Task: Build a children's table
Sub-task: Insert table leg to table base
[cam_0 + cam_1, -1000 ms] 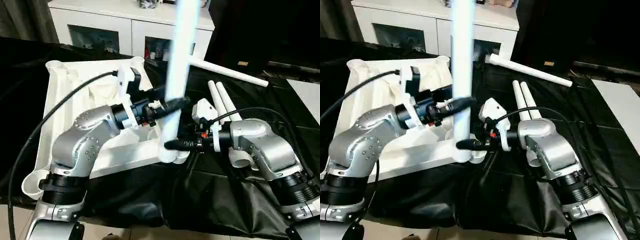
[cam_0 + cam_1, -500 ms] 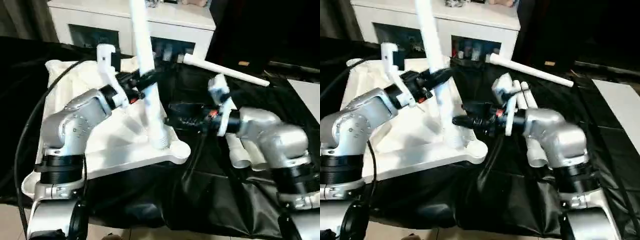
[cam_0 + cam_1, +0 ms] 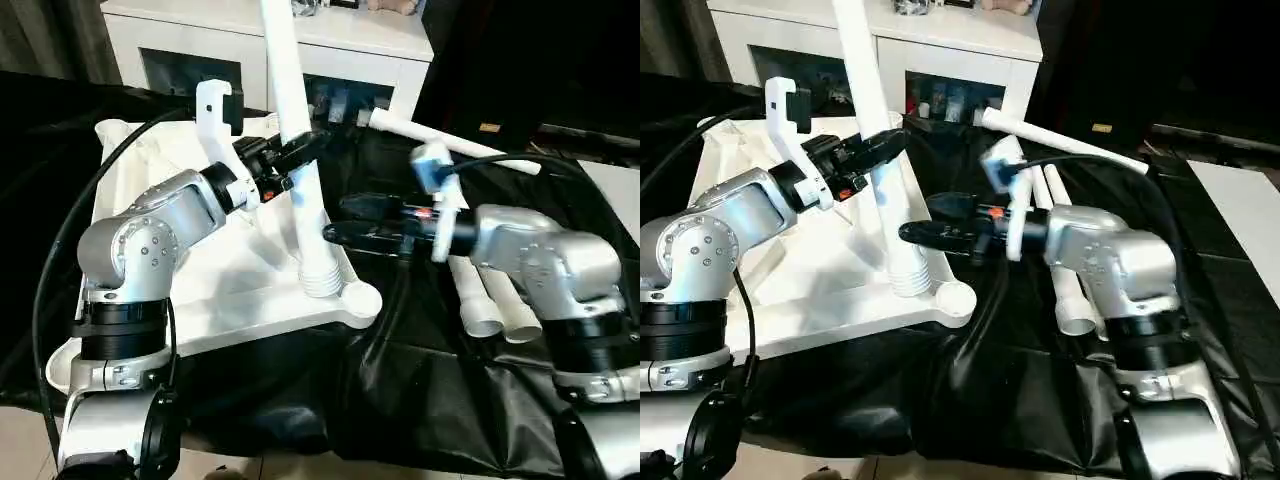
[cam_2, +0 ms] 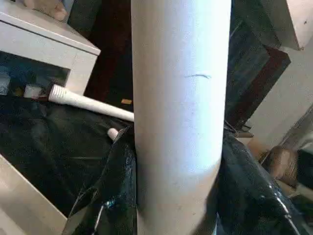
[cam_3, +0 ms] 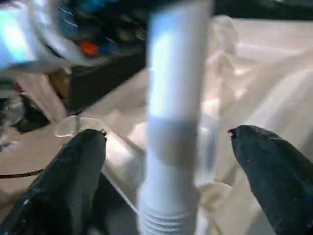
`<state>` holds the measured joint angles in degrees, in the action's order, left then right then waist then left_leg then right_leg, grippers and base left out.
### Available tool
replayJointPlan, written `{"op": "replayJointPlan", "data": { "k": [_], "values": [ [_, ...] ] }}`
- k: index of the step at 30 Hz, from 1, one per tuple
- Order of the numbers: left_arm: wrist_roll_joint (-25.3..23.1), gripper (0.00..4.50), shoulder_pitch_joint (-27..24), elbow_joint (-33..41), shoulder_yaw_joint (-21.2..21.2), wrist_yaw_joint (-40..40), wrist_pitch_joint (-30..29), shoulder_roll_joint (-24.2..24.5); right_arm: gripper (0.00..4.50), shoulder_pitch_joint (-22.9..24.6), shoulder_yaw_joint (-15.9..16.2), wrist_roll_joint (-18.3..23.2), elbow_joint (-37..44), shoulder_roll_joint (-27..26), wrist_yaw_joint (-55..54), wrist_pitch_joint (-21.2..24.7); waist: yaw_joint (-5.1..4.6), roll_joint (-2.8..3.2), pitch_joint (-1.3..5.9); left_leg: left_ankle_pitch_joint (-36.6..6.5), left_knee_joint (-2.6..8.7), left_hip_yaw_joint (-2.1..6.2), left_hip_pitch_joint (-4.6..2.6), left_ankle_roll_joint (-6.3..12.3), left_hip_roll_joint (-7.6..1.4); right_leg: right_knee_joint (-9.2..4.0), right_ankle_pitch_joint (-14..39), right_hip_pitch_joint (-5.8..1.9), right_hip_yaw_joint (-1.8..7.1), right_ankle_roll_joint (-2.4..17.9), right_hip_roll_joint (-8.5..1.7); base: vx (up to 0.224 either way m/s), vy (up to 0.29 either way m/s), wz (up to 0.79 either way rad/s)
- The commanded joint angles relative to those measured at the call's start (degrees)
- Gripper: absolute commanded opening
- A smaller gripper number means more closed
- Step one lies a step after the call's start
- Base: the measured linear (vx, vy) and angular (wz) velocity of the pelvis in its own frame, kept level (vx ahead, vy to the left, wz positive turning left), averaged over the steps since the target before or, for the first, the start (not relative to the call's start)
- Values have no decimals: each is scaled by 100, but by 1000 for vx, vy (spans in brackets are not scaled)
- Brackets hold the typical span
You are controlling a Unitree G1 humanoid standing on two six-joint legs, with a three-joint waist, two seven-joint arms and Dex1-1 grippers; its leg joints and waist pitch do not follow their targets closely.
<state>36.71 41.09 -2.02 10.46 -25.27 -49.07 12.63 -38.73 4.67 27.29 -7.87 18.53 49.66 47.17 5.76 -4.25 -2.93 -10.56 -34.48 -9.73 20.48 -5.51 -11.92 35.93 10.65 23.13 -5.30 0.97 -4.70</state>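
Observation:
The white tabletop lies underside up on the black cloth, with round sockets at its corners. My left gripper is shut on a long white leg, which stands tilted; up close this leg is a broad white tube. The leg's threaded end is down on the tabletop just beside the near right corner socket. My right gripper is open to the right of the leg's lower part, not touching it. Its fingers stand wide on either side of the leg.
Two more legs lie side by side on the black cloth under my right forearm. Another leg lies across the back. A white cabinet with dark glass doors stands behind the table.
My right gripper has let go of the leg's lower end and opened wide, backing off to the right. The left arm has tilted the leg, its threaded end now beside the socket.

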Motion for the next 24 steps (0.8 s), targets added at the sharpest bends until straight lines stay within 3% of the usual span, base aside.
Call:
{"op": "replayJointPlan", "data": {
  "k": [1,7,15,24],
  "values": [
    [127,182,139,181,-22,36,-67,-22,450,-149,-25,-147,-150,-80,-404,7,9,61,370,-841,415,11,-17,-230,-105,-424,1082,-324,305,867,-331,0,0,0],
    [17,182,89,297,-251,-262,63,35,450,-140,100,-61,-80,-247,-372,272,11,75,366,-858,430,16,-20,-221,-115,-410,898,-337,310,852,-322,0,0,0],
    [86,182,7,522,-527,-619,92,156,450,-181,262,86,-63,-169,-28,423,9,71,352,-958,438,16,-10,-244,-117,-429,1087,-340,315,784,-332,0,0,0],
    [37,182,-36,622,-768,-899,156,233,366,-239,456,36,-105,-92,246,356,4,65,355,-914,434,13,-11,-249,-120,-415,1054,-337,320,812,-334,0,0,0]
  ]
}}
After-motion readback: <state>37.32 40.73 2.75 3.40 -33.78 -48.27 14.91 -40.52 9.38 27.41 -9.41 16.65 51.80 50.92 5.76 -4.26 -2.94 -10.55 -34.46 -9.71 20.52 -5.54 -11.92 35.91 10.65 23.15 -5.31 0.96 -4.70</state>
